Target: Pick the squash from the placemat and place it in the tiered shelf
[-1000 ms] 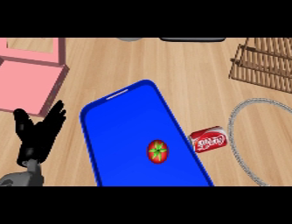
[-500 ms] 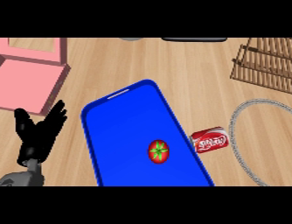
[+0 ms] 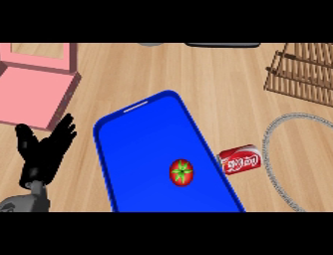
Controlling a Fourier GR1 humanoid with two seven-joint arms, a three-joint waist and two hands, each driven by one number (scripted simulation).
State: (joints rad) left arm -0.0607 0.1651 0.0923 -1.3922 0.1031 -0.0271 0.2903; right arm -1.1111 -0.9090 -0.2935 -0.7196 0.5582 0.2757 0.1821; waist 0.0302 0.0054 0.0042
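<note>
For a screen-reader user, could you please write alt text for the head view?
A small red-and-green squash lies on a blue placemat on a wooden counter, with a red can beside the mat's right edge. The left hand rests open at lower left; a wooden tiered shelf sits at upper right, a pink box at upper left.

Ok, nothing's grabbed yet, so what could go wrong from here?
The squash lies close to the placemat's right edge, with the red can just beyond it; a sideways approach could knock the can or roll the squash off. Only the left hand shows, open, left of the placemat, while the tiered shelf sits far right, so a left-hand carry would cross the whole counter.
</note>
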